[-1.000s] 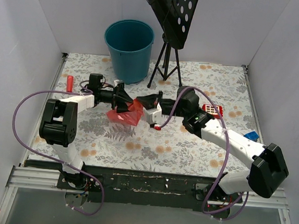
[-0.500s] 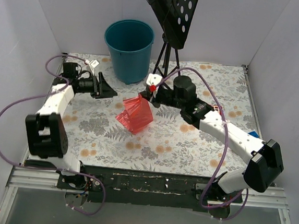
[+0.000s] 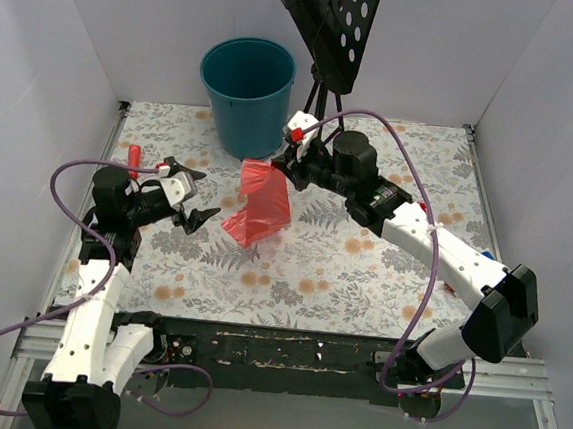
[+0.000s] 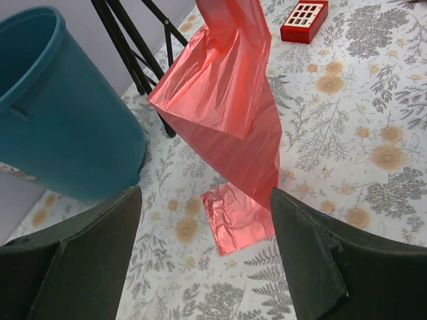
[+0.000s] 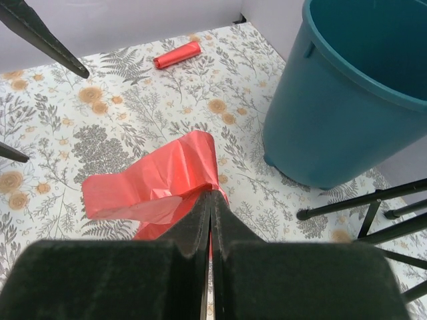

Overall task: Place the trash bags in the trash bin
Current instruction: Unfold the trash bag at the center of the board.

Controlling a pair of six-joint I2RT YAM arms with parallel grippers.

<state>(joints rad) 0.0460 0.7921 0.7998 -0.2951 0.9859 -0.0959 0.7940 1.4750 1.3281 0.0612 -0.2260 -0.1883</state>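
The left gripper [image 3: 206,192] has let go: its fingers stand wide apart with nothing between them, pulled back to the near left and pointing at the red trash bag [image 3: 262,207] from a short way off. The right gripper [image 3: 279,164] now carries the load alone, fingers pinched tight on the bag's top edge, so the film hangs down just near of the trash bin [image 3: 250,111], its tail seemingly brushing the table [image 3: 362,271]. That looks like a clean handover, with the left gripper coming back to take the bag next. A second ago both grippers met at the bag in the middle of the table. Half a second ago the left one had swung out to just left of the bag. Meanwhile the bag has risen and moved farther, towards the bin.
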